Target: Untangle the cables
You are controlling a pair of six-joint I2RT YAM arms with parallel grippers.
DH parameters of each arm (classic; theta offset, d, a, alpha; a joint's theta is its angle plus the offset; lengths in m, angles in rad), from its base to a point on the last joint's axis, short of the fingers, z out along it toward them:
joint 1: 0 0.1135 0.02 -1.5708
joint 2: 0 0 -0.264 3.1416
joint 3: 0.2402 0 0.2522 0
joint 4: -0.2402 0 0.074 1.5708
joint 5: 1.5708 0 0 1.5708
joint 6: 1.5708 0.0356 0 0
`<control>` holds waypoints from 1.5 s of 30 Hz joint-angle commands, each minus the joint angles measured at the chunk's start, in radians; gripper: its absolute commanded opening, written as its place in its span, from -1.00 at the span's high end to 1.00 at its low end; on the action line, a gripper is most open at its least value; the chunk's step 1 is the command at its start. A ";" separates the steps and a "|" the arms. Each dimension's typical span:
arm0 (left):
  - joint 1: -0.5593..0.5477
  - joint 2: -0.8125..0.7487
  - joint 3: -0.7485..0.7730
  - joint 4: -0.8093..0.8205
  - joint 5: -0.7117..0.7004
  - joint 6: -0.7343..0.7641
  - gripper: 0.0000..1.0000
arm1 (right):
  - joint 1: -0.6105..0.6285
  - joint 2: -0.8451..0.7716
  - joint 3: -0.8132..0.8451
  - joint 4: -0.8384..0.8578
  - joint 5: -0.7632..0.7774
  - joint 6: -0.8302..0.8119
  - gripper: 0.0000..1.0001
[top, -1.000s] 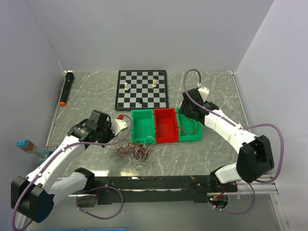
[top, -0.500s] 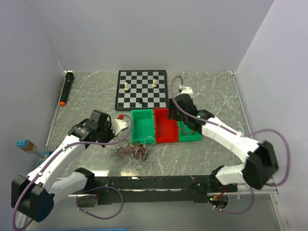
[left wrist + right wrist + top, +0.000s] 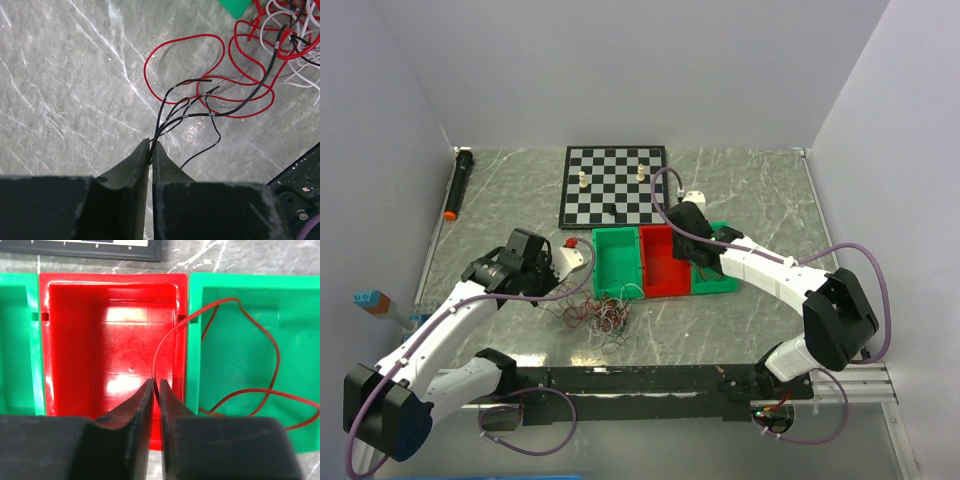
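The cables [image 3: 605, 313] lie as a small tangle of red, black and white wires on the marble table in front of the bins; the left wrist view shows it at top right [image 3: 280, 40]. My left gripper [image 3: 151, 145] is shut on a few black wires [image 3: 170, 107] that run out to the tangle; from above the left gripper [image 3: 578, 262] sits just left of it. My right gripper [image 3: 156, 384] is shut on a thin red wire [image 3: 270, 347] over the red bin [image 3: 100, 355]. That wire trails into the right green bin [image 3: 235, 315].
Three bins stand in a row: green [image 3: 615, 262], red [image 3: 660, 265], green [image 3: 717, 282]. A chessboard [image 3: 615, 185] with a few pieces lies behind them. A black marker [image 3: 458, 183] lies at the far left, a blue block [image 3: 367, 298] at the left edge.
My right arm swung left from above the right green bin to over the red bin, and its jaws closed on the red wire. The left arm has not moved.
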 commanded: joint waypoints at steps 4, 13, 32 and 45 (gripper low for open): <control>0.004 -0.002 0.029 0.008 0.007 -0.012 0.76 | -0.010 -0.054 0.029 -0.023 0.082 0.011 1.00; 0.004 -0.017 0.014 0.009 0.001 -0.009 0.76 | -0.138 -0.167 -0.077 0.013 0.050 0.061 1.00; 0.004 -0.002 0.043 -0.006 0.007 -0.018 0.75 | -0.248 0.176 0.027 0.066 -0.171 0.086 1.00; 0.004 0.003 0.040 -0.003 0.027 -0.020 0.74 | -0.250 0.112 0.090 0.025 -0.180 0.061 0.13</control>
